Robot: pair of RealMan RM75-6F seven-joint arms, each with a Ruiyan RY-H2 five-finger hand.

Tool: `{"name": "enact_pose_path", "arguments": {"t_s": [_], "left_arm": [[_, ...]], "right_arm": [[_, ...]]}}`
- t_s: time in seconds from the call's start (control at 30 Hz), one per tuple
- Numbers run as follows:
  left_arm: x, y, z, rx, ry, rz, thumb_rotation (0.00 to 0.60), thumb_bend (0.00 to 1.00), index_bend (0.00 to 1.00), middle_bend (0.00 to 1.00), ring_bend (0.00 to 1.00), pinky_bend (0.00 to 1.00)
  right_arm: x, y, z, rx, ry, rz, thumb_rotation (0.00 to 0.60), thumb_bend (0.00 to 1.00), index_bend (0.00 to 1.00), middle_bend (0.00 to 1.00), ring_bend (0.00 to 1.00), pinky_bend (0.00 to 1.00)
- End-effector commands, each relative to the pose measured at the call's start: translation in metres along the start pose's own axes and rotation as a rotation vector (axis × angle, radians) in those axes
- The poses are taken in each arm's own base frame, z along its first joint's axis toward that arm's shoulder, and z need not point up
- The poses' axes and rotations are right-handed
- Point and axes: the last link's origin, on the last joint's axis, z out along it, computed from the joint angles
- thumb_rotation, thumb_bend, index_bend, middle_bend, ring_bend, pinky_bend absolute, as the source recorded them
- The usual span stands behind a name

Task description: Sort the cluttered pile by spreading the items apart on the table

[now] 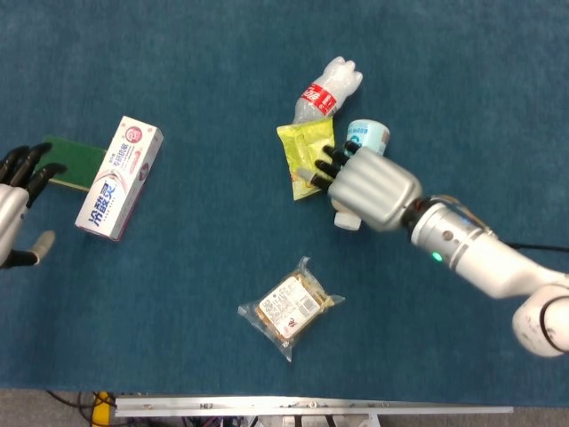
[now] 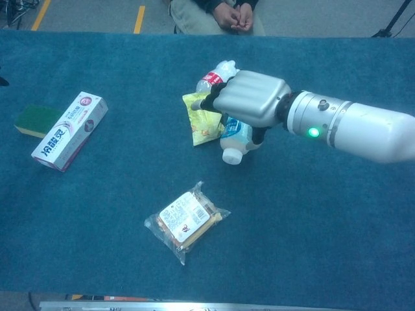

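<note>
Remnant pile mid-table: right hand (image 1: 372,185) hovered over the white bottle (image 1: 367,136), fingers (image 1: 322,161) spread, grasping nothing, pointing toward the yellow packet (image 1: 306,153) just beside; bottle's long axis ran away from the robot; left hand (image 1: 16,203) open, well apart.

Wrapped snack (image 1: 290,308) apart from bottles (image 1: 327,89)

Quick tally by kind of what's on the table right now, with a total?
Bottles: 2, a crushed cola bottle and a white bottle
Snack packets: 2, a yellow packet and a clear packet
Boxes: 1, the toothpaste box
Sponges: 1, the green sponge
Total: 6
</note>
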Motion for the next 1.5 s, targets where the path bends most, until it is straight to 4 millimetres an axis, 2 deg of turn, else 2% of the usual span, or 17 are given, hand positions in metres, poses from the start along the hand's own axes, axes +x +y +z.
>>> {"name": "enact_pose_path", "arguments": {"t_s": [0.03, 0.47, 0.83, 1.03, 1.27, 1.5], "left_arm": [[-0.001, -0.001, 0.000, 0.003, -0.004, -0.003, 0.600, 0.34, 0.14, 0.03, 0.01, 0.15], [-0.004, -0.001, 0.002, 0.003, -0.022, -0.017, 0.600, 0.34, 0.14, 0.03, 0.01, 0.15], [-0.002, -0.003, 0.001, 0.009, -0.021, -0.020, 0.600, 0.34, 0.14, 0.03, 0.01, 0.15], [-0.003, -0.004, 0.000, 0.012, -0.024, -0.028, 0.600, 0.34, 0.14, 0.03, 0.01, 0.15], [-0.005, -0.004, 0.002, -0.001, -0.028, -0.038, 0.600, 0.34, 0.14, 0.03, 0.01, 0.15], [-0.007, -0.003, 0.004, -0.011, -0.035, -0.044, 0.600, 0.34, 0.14, 0.03, 0.01, 0.15]], "right_arm": [[-0.007, 0.011, 0.001, -0.021, -0.029, -0.038, 0.600, 0.00, 0.02, 0.23, 0.14, 0.28], [-0.028, 0.026, 0.005, -0.046, -0.095, -0.109, 0.600, 0.00, 0.02, 0.23, 0.14, 0.28], [-0.034, 0.021, 0.023, -0.052, -0.088, -0.114, 0.600, 0.00, 0.02, 0.23, 0.14, 0.28], [-0.041, 0.017, 0.025, -0.048, -0.099, -0.143, 0.600, 0.00, 0.02, 0.26, 0.14, 0.28], [-0.052, 0.025, 0.019, -0.078, -0.120, -0.170, 0.600, 0.00, 0.13, 0.36, 0.21, 0.28], [-0.060, 0.022, 0.016, -0.076, -0.131, -0.166, 0.600, 0.00, 0.16, 0.37, 0.23, 0.28]]}}
